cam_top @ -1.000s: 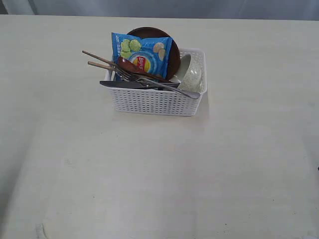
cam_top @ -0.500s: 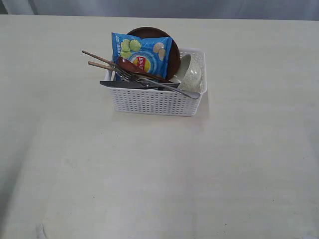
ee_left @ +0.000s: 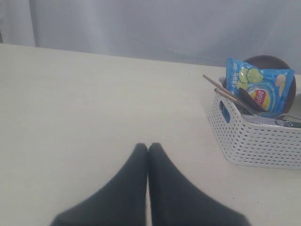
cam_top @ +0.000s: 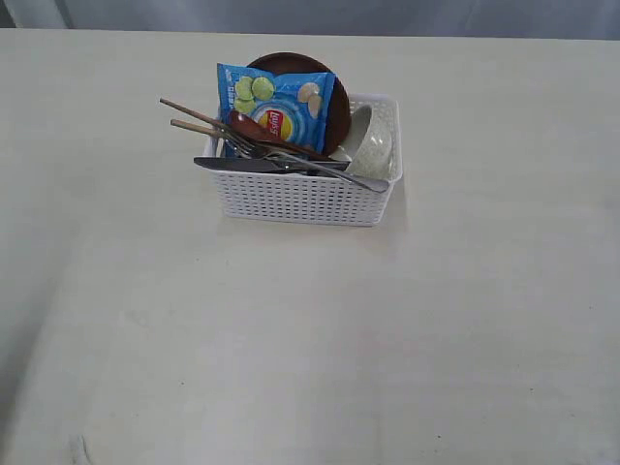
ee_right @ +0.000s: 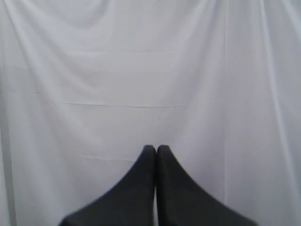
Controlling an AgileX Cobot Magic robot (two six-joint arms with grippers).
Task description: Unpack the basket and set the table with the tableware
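On the table, back of centre, the basket lies with its long axis across the exterior view, the plate on edge at its rear, the knife and chopsticks pointing leftward past its left end, while the left gripper and right gripper are both pinched together, empty.

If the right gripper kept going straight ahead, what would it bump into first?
Probably the white curtain. The right gripper, shut and empty, points at it with nothing else showing in front; how far off it hangs is unclear.
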